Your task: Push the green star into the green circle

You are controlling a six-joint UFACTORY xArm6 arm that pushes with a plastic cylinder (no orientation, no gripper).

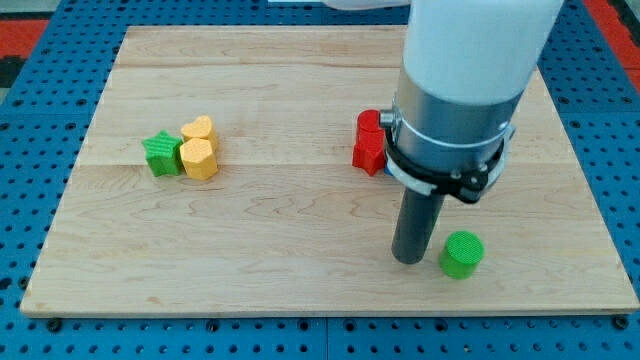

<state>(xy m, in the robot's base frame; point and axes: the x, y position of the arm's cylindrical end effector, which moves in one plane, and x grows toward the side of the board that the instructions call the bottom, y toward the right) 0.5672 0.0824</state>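
The green star (160, 154) lies at the view's left on the wooden board (300, 260), touching a yellow hexagon (200, 158) on its right. The green circle (462, 254), a short cylinder, stands at the view's lower right. My tip (409, 257) rests on the board just left of the green circle, close to it and far to the right of the green star.
A yellow heart-like block (199, 130) sits just above the yellow hexagon. Red blocks (369, 143) lie near the board's middle right, partly hidden behind the arm, with a sliver of blue beside them. A blue pegboard (30, 120) surrounds the board.
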